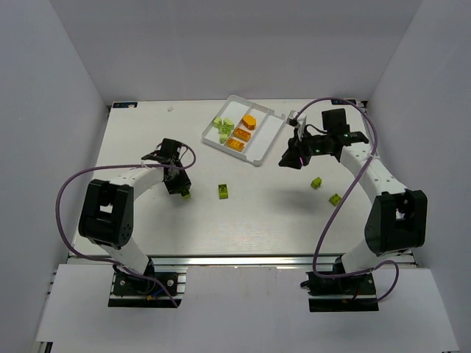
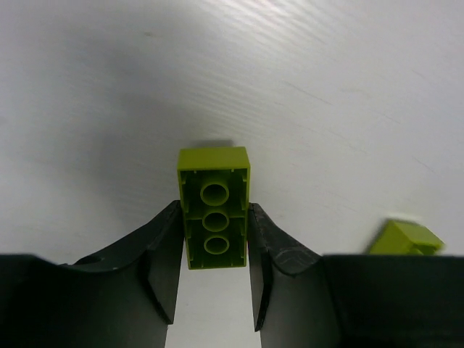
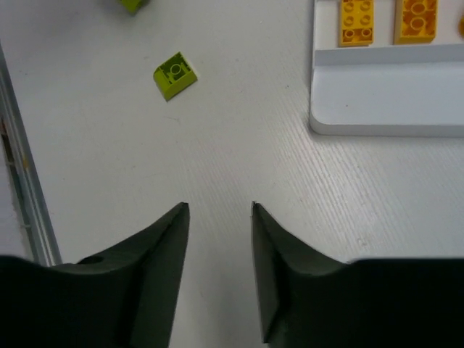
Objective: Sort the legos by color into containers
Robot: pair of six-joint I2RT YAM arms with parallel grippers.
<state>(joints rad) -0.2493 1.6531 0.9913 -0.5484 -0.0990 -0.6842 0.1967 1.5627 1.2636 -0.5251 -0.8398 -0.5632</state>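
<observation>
The left gripper [image 2: 215, 210] is closed on a light green brick [image 2: 214, 174], low over the desk [image 1: 243, 220] and well to the near left of the tray [image 1: 266, 138]. The brick's hollow underside faces the wrist, and its long axis points straight out between the fingers. Lift it vertically, gripping the long sides, and carry it to the matching bricks [image 1: 223, 126] in the tray. The right gripper [image 3: 217, 210] hangs open and empty beside the tray.

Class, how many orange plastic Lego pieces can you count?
3, all in the middle compartment of the white plastic tray: round disc farthest, middle brick, nearest brick. None appears hidden.
</observation>
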